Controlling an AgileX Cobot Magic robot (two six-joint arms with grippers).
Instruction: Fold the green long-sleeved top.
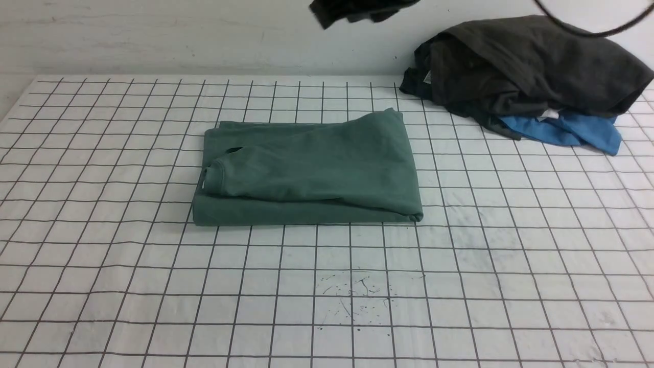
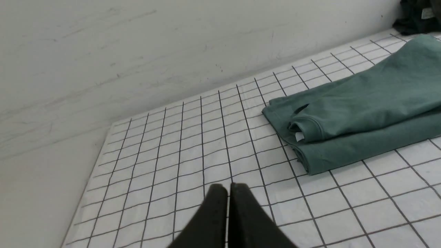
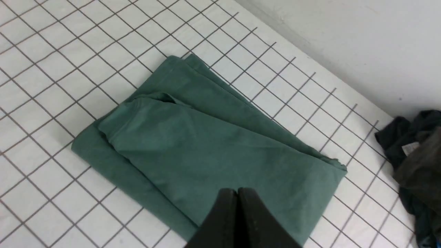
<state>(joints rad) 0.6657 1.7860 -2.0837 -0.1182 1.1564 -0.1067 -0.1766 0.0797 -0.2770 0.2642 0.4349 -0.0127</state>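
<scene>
The green long-sleeved top [image 1: 311, 168] lies folded into a thick rectangle in the middle of the gridded table, its neck opening and white label at the left end. The top [image 2: 361, 103] also fills the right part of the left wrist view, and the top [image 3: 206, 148] spreads across the right wrist view. My left gripper [image 2: 228, 187] is shut and empty, raised over bare grid squares to the left of the top. My right gripper [image 3: 237, 191] is shut with nothing in it, hovering above the top's right end. Only my right arm shows in the front view.
A heap of dark grey-black clothing [image 1: 526, 66] with a bright blue garment [image 1: 567, 130] under it lies at the back right corner. A white wall [image 1: 204, 36] runs along the table's far edge. Small dark marks [image 1: 357, 291] speckle the table's front.
</scene>
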